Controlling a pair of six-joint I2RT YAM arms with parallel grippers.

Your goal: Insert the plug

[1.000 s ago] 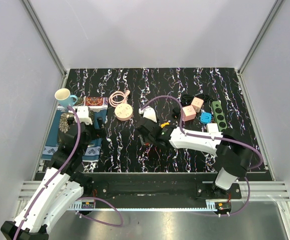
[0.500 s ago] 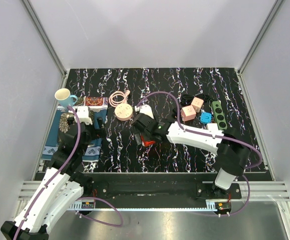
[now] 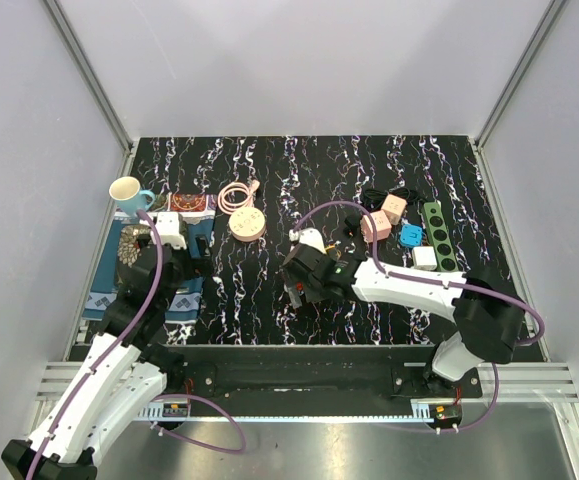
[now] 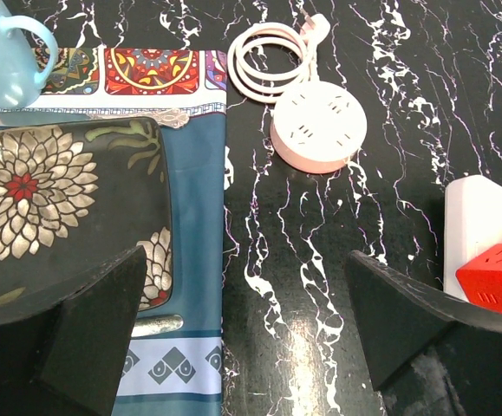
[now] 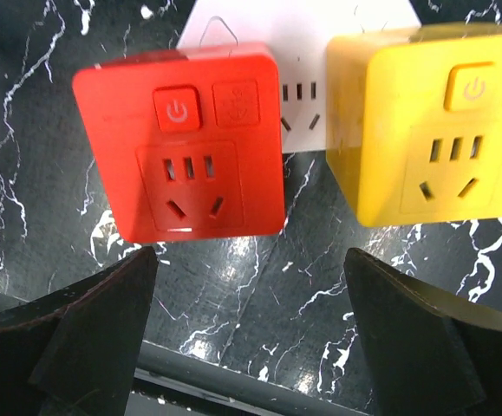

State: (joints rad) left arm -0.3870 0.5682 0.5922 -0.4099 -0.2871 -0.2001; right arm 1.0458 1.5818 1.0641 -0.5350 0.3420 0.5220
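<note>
the red plug adapter (image 5: 181, 143) sits face up on the left end of the white power strip (image 5: 303, 26), near the middle of the black marbled table (image 4: 389, 104). from my seat it looks seated flat, though i cannot see the pins, so how deep it has gone in is a guess. at its three o'clock, a yellow adapter (image 5: 424, 121) rides the same strip, with one bare socket showing between the two.

at six o'clock of the red adapter, the right gripper (image 5: 251, 256) hangs just clear of it, its two fingers spread wide with nothing between them and touching nothing. i judge the insertion itself as done or very nearly so; what is left, if anything, is a firm press to confirm the seat and then a retreat of the arm.

out at nine o'clock, the left gripper (image 4: 246, 256) hovers with its fingers fully apart and empty, above a dark flowered plate (image 4: 51, 217) on a blue patterned cloth (image 4: 197, 286). at its two o'clock lies a round pink socket (image 4: 318, 126) with its cord coiled, and at eleven o'clock a pale blue mug (image 4: 3, 52). that arm has no part in the work.
</note>
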